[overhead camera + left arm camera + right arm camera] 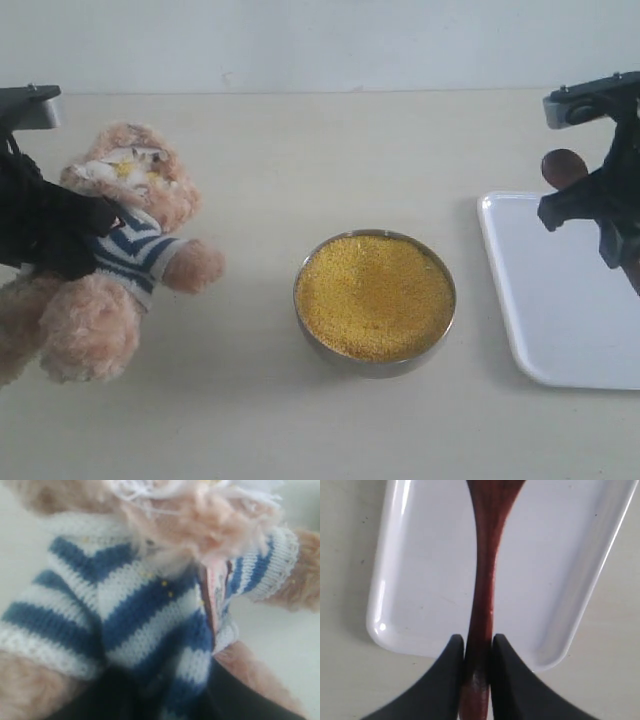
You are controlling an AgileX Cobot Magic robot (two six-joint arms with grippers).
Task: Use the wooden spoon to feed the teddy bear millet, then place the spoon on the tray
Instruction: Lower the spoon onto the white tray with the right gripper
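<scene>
Nearest on the pale bench (300, 430) are three things in a row. To the left is the teddy bear (120, 250), fluffy and light brown, tilted back with its legs toward the near edge. It wears a navy-and-white striped knit shirt (130, 610), and the left hand (90, 235) is clamped on its body at that shirt. A few yellow grains cling to the knit and to its muzzle. A small badge (212, 595) on the chest shows only edge-on, so any writing on it cannot be read. In the middle stands a round shallow metal bowl (375, 365), filled almost to the rim with fine golden-yellow millet (375, 295). It is apart from the bear's outstretched arm. To the right lies the flat white tray (560, 300) with rounded corners and a low rim, nothing lying in it. Above its far part the right hand (478, 647) pinches the thin handle of the dark reddish-brown wooden spoon (563, 166), whose round bowl is raised over the tray's far corner, clear of it. Beyond is bare bench, then a pale wall (320, 40).
</scene>
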